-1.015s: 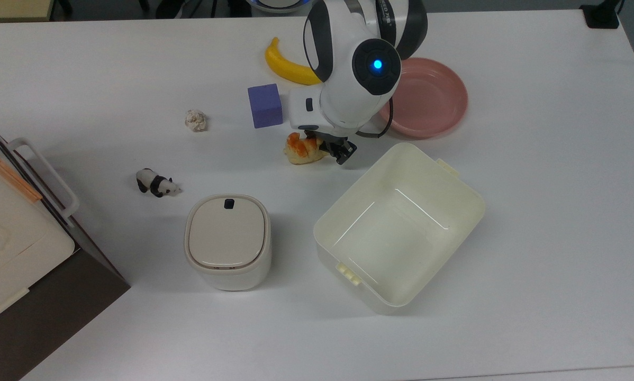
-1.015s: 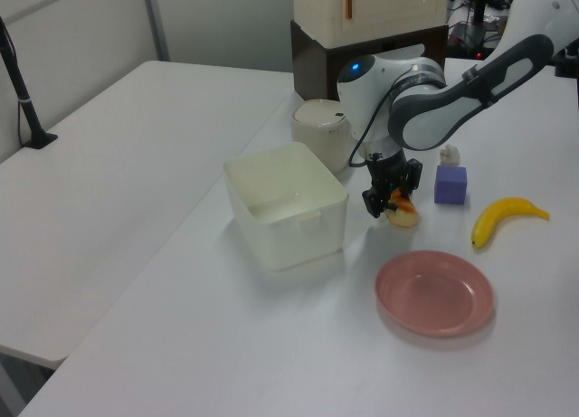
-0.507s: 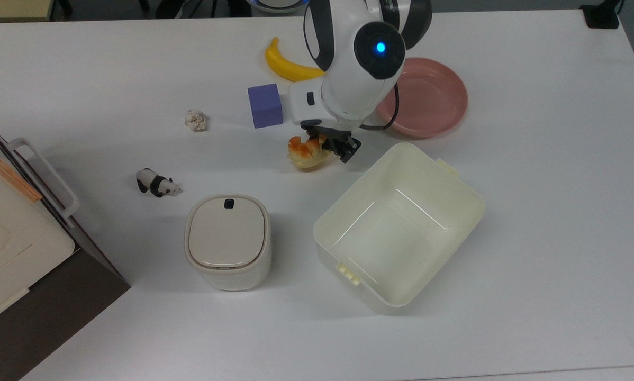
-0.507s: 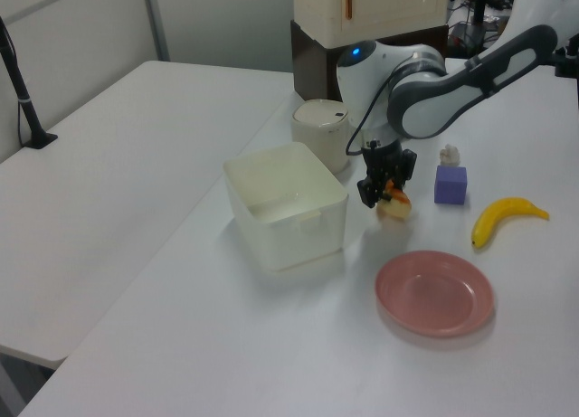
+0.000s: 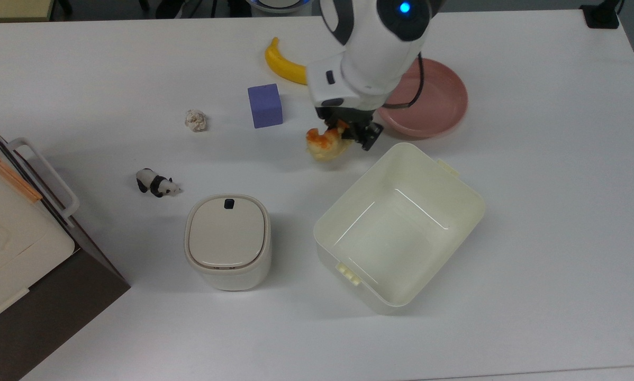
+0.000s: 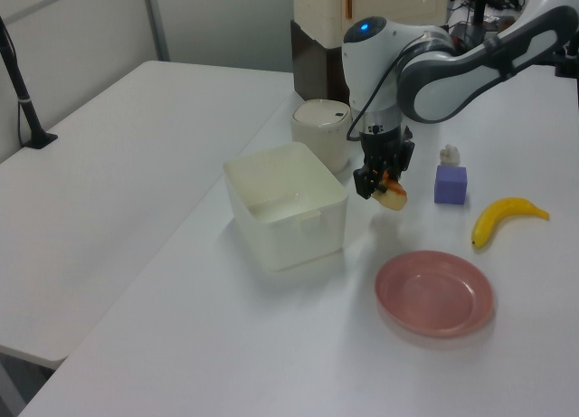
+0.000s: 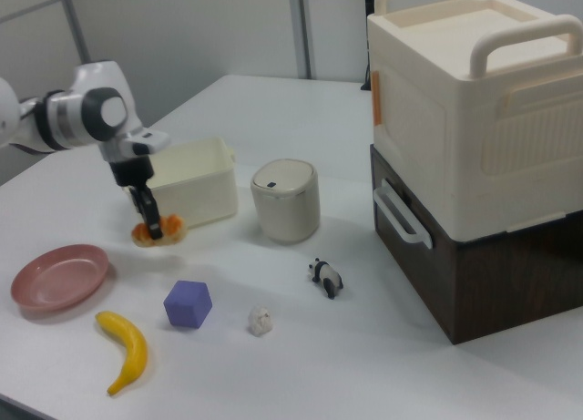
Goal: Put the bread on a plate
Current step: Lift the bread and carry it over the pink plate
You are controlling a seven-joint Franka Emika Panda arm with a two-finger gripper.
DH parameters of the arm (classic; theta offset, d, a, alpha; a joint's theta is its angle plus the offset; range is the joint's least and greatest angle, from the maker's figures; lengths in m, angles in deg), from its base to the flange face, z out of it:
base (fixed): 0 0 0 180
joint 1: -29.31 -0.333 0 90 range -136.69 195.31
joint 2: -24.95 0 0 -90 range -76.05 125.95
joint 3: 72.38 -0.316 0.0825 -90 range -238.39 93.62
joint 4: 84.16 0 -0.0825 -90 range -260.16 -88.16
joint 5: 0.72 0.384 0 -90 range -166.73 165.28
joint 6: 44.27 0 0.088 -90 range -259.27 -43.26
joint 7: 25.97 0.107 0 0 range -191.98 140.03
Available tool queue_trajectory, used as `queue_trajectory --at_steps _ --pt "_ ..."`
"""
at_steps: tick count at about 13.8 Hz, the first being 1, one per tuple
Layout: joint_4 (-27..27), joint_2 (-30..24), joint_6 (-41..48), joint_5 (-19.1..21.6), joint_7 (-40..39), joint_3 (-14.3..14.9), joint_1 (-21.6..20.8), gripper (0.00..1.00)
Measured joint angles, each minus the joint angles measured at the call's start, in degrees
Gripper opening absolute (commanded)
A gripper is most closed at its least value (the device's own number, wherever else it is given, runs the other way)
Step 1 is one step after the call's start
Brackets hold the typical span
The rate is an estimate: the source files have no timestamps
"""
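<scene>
Top view shows the bread (image 5: 325, 144) held by the tool (image 5: 349, 133), which is closed across the middle of it. The rest of the small loaf sticks out past the fingers toward the top view's left. In the left view the bread (image 6: 393, 195) is seen lifted a little off the white surface (image 6: 271, 345), with a faint shadow under it. It is held between the plate (image 5: 428, 103) and the big cream tub (image 5: 401, 227), close to the tub's corner and near the middle of the surface. The plate is bare, so the bread is not yet on it.

The bread looks like a small toy loaf, so it is judged to be light. Its orange-brown top is shiny, so it may be a bit slippery. It may also be a little soft, so a hard squeeze is not needed. Though it is gripped near its middle, a free end could swing or tip down when the arm is moved fast. A grip across the narrow middle is steady, so the hold seen now looks good enough for a short trip.

In the right view the plate (image 7: 56, 276) is seen just beside the bread (image 7: 155, 229), toward the right view's left. A yellow banana (image 5: 285, 66) and a purple block (image 5: 265, 105) lie toward the far edge of the surface and should be kept clear of. The plate is wide and shallow, so the bread could be lowered into its middle and then let go.
</scene>
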Motion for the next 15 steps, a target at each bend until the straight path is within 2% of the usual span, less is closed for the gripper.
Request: queue_trajectory --at_steps 7,15 --pt "0.7 -5.9 3.9 0.0 -2.3 -4.7 -1.2 0.27" --pt "1.2 -6.8 6.8 0.0 -5.3 -5.2 -7.8 0.28"
